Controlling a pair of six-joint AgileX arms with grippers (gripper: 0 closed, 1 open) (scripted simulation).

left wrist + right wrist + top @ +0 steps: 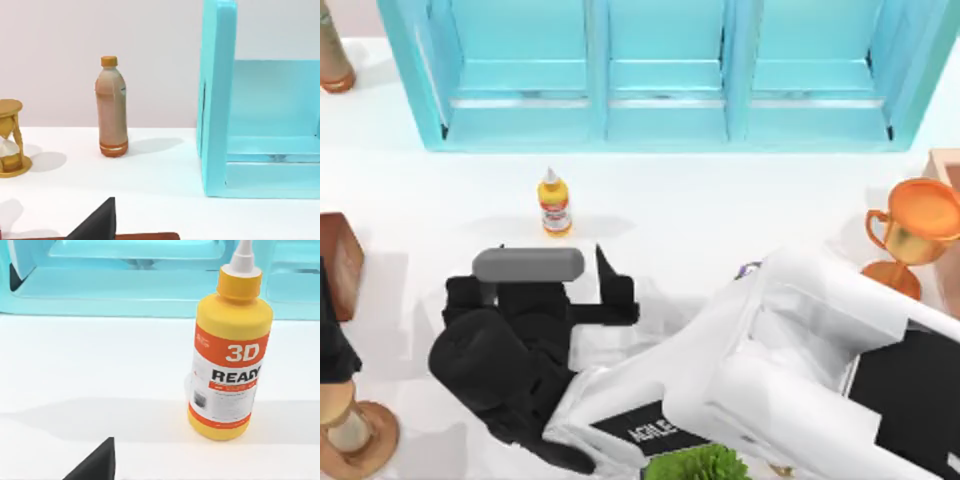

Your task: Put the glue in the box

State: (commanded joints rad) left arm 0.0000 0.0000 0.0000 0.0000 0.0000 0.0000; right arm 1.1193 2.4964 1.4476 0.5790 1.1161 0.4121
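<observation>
Your right arm crosses the lower half of the top view from the lower right. Its right gripper (542,288) sits left of centre, with the two black fingers (612,282) spread wide and nothing between them.

Just beyond the gripper, toward the top of the frame, the glue (554,203) stands upright on the white table (740,200). Its white nozzle points up, so the long axis is vertical. The bottle lies almost on the line that runs out from the gap between the fingers, a little apart from their tips. The right wrist view shows the glue (230,357) close ahead with its label facing the camera.

I judge that the next move needs a short, straight advance toward the top of the frame, then a pinch across the bottle's round body.

Farther on, the turquoise box (600,125) spans the top of the frame, and its left compartment lies nearly straight behind the glue.

Your left gripper (332,335) is parked at the left edge, well apart from the bottle, and I cannot tell its state. The right arm is clearly the nearer one.
</observation>
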